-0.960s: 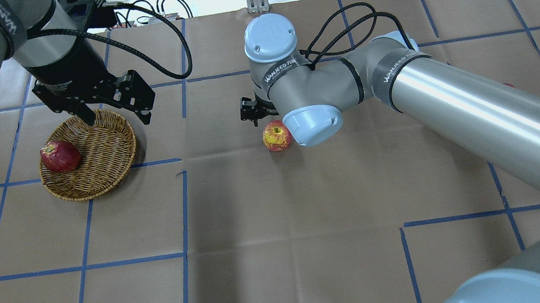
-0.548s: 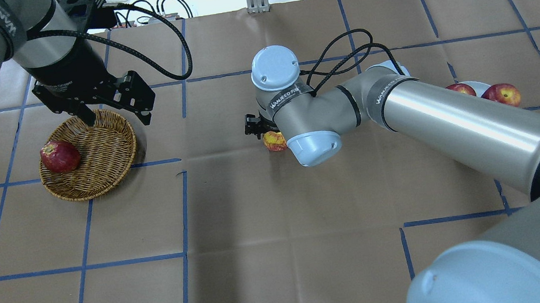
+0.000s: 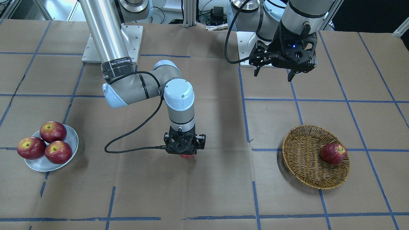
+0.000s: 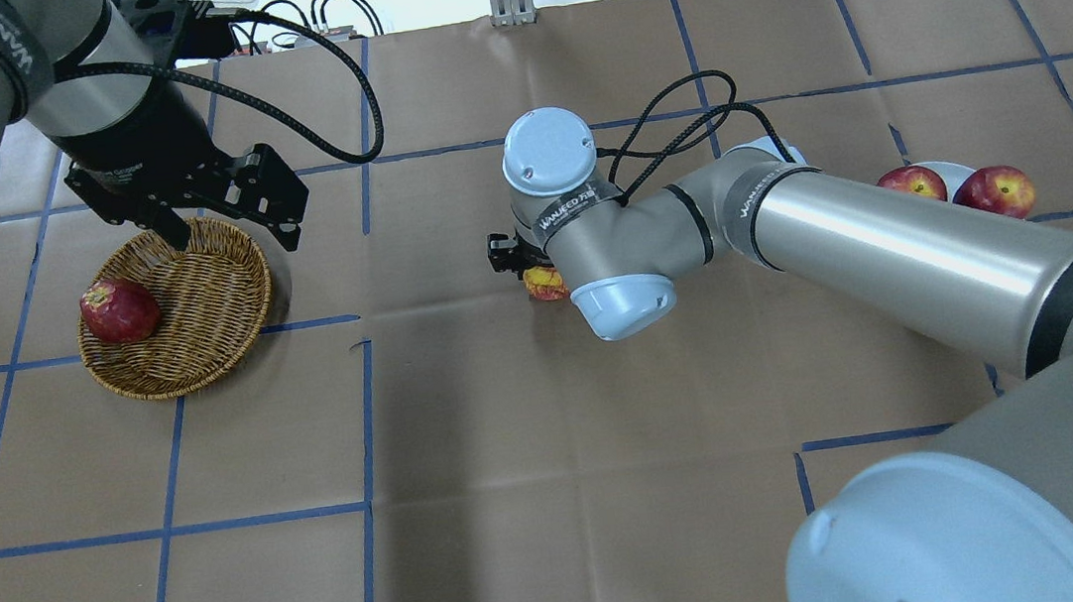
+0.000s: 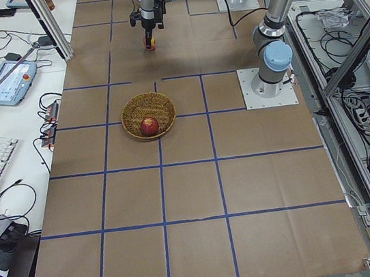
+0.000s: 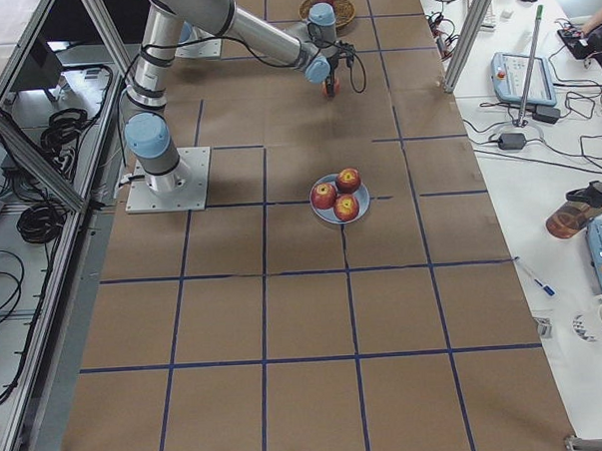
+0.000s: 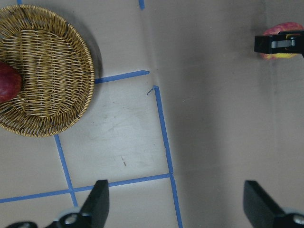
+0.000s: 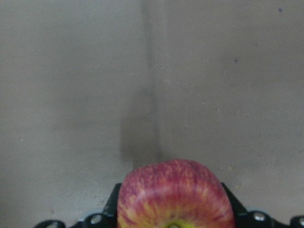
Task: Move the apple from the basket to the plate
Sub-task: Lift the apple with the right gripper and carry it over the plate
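Your right gripper [image 3: 187, 153] has dropped onto apple [image 8: 175, 199] mid-tabletop; jaws straddle it, can't tell if clenched. Left gripper [image 7: 175, 209] jaws released. Lift to plate [image 3: 38, 165] prob next.

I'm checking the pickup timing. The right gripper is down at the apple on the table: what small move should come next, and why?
Probably close the right gripper on the apple. Its wrist view shows fingers flanking the apple, which rests on the table, but I cannot tell whether they grip yet. A firm hold should come before lifting toward the plate.
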